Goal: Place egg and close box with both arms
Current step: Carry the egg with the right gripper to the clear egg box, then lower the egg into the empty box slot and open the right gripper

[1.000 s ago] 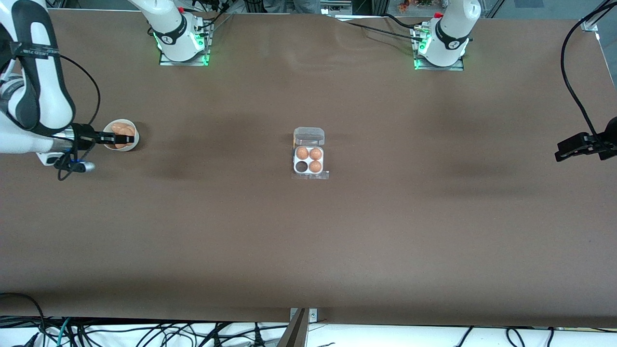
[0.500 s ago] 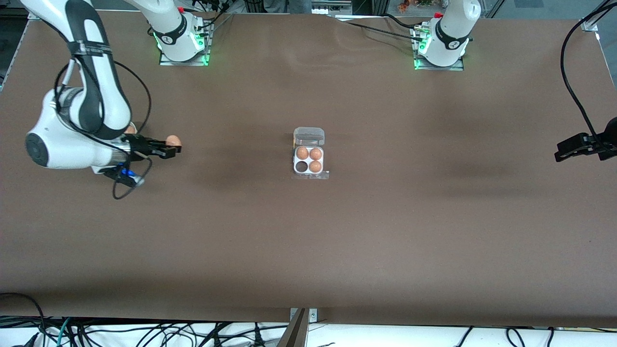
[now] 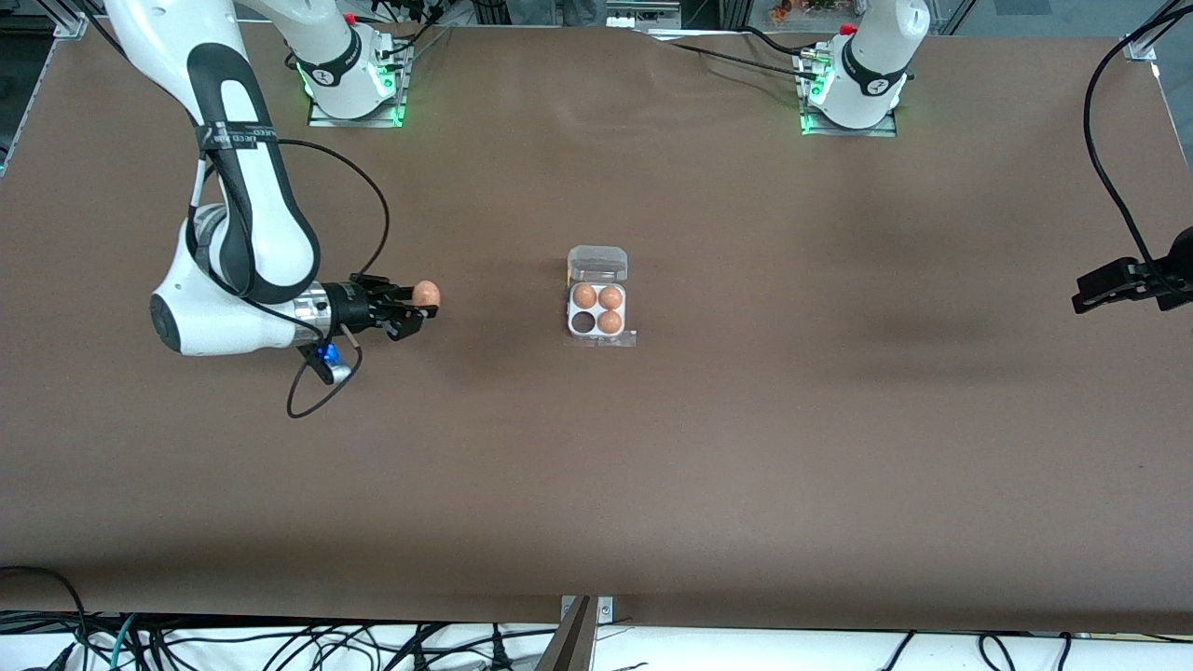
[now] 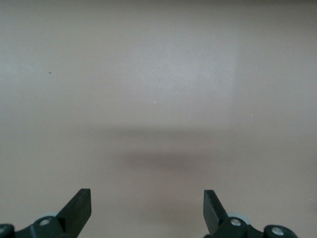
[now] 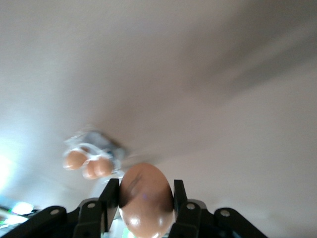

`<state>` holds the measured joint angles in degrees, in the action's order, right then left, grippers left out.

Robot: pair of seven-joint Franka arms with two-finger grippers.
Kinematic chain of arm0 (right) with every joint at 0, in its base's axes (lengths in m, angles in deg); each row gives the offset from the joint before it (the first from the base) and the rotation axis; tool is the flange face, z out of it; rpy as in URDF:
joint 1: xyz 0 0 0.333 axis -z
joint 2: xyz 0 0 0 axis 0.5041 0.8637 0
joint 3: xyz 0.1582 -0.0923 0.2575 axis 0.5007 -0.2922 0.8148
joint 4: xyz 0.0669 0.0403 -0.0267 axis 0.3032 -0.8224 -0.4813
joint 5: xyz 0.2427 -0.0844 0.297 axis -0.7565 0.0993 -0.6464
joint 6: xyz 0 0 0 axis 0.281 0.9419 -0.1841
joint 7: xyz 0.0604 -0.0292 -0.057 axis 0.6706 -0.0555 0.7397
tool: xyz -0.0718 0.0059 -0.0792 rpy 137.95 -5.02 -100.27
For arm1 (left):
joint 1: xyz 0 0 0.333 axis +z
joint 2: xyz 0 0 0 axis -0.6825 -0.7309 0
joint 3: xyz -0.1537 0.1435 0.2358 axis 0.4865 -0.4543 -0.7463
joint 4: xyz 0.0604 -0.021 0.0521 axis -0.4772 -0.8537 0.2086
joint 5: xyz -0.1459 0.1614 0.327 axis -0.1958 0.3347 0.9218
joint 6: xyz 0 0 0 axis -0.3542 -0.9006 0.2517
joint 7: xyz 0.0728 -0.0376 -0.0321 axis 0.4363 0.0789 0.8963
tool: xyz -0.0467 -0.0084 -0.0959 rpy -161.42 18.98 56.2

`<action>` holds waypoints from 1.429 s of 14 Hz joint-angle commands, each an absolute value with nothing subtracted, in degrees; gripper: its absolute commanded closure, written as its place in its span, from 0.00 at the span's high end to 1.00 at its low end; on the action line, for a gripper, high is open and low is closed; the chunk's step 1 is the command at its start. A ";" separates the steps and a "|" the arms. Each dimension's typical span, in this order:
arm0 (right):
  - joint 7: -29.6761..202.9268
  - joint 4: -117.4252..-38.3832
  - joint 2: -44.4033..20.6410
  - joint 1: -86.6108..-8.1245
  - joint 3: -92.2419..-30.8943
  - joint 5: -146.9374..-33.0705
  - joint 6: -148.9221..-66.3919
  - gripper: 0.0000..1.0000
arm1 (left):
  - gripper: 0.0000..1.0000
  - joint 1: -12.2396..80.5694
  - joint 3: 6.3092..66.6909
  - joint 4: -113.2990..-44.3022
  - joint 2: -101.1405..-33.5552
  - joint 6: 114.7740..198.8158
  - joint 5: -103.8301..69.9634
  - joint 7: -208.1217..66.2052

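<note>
Now right pincer point(image 3: 417, 308) clamps the egg point(image 3: 426, 293) above the table point(image 3: 746, 447); left pincer point(image 4: 147, 210) gapes.

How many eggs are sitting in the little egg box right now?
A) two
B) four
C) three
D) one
C: the box holds three eggs, and its one dark cell nearest the front camera, on the right arm's side, is still empty. The fourth egg is up in the air, pinched in the right gripper over bare table.
</note>
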<state>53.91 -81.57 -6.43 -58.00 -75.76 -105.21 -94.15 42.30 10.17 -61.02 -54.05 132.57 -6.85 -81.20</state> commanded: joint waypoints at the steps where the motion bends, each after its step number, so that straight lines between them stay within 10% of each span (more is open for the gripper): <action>1: 47.07 -75.67 -1.96 -58.66 -74.76 -111.15 -92.58 0.36 | 1.00 42.60 10.53 -59.16 -54.91 132.18 -5.22 -81.89; 20: 35.62 -67.83 10.71 -58.92 -60.87 -127.34 -104.53 0.36 | 1.00 42.60 10.62 -59.16 -54.82 132.18 -5.13 -81.89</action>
